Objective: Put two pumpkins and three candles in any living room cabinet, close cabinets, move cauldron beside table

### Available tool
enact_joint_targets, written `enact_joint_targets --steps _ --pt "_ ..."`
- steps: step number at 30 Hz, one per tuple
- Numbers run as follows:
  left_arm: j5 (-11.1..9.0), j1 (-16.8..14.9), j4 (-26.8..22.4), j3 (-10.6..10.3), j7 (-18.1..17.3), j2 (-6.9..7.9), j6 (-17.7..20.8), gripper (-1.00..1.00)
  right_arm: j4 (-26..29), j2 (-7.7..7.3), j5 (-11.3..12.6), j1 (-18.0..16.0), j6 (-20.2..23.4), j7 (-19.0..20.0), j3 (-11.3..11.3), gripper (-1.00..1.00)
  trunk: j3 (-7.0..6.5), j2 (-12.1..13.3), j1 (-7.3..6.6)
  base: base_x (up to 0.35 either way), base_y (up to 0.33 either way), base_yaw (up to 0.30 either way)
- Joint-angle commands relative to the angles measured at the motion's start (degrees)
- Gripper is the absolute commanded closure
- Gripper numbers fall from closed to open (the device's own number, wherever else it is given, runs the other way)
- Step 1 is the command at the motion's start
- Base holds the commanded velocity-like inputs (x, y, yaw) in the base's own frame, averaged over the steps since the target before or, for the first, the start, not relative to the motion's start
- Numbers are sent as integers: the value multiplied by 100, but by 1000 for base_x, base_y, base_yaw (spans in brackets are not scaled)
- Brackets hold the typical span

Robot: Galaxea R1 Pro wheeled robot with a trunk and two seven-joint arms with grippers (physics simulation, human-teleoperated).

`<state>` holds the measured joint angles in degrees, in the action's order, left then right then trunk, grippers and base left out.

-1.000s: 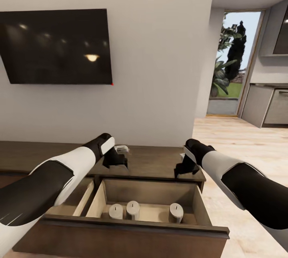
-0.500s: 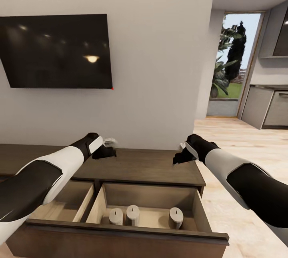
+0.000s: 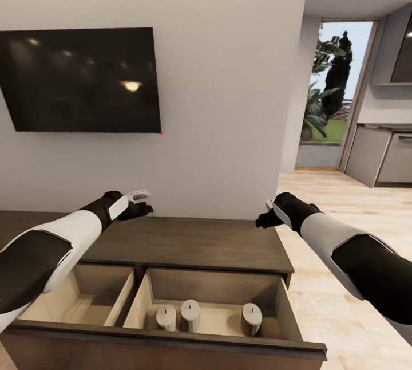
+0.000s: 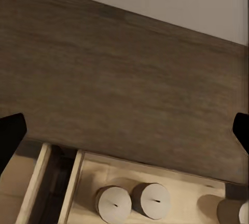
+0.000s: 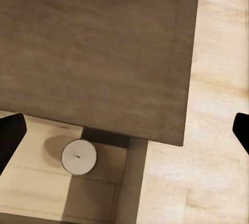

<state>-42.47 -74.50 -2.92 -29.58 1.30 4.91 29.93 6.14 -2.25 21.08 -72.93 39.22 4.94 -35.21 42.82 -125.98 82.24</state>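
The dark brown cabinet (image 3: 189, 241) stands below me with two drawers pulled out, showing beige insides. Three off-white candles (image 3: 166, 318) (image 3: 190, 314) (image 3: 252, 318) stand upright in the right drawer; the left drawer (image 3: 86, 295) looks bare. My left gripper (image 3: 142, 203) hovers open above the cabinet top's left part, holding nothing. Over the top's right end hangs my right gripper (image 3: 264, 220), also open and holding nothing. The left wrist view looks down on the candles (image 4: 113, 205) (image 4: 150, 199); the right wrist view shows one candle (image 5: 79, 157). The pumpkins and cauldron are out of view.
A black TV (image 3: 80, 81) hangs on the wall above the cabinet. To the right, light wood floor (image 3: 343, 215) leads to a glass doorway with plants (image 3: 332, 101) and grey kitchen units (image 3: 389, 152).
Both arms have lifted from the drawer's back edge to above the cabinet top and spread apart. The head camera has shifted, so the TV sits lower in the picture. The candles stayed put.
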Motion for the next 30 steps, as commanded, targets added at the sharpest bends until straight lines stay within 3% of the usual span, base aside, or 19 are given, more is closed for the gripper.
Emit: enact_joint_targets --steps 1,7,15,16,18,19,30 --pt "-55 -2 -11 -48 9 5 18 -100 10 -6 28 -3 19 18 -48 -100 -12 39 -24 0 0 0" --pt "-64 -1 4 -50 -4 9 -94 -100 10 -11 28 -2 -113 5 -54 -100 -120 280 -155 0 0 0" --pt "-68 1 175 -57 -7 10 -440 -100 -36 -19 44 -2 -575 -21 -56 -100 -120 280 -155 0 0 0" --pt "-68 0 257 -57 12 9 -740 -100 -225 -43 79 -6 -1113 -162 -50 -100 -120 280 -155 -262 -74 0" --pt "-68 1 263 -57 17 10 -755 -100 -296 -59 80 -4 -1216 -167 -48 -100 -120 280 -155 -287 -80 0" --pt "-68 1 266 -57 21 10 -759 -100 -320 -149 84 -6 -1324 -171 -47 -100 -120 280 -155 -78 -18 0" --pt "-68 1 266 -57 44 26 -767 -100 -361 -396 89 -2 -1459 -177 -47 -100 -120 280 -155 -12 -3 0"
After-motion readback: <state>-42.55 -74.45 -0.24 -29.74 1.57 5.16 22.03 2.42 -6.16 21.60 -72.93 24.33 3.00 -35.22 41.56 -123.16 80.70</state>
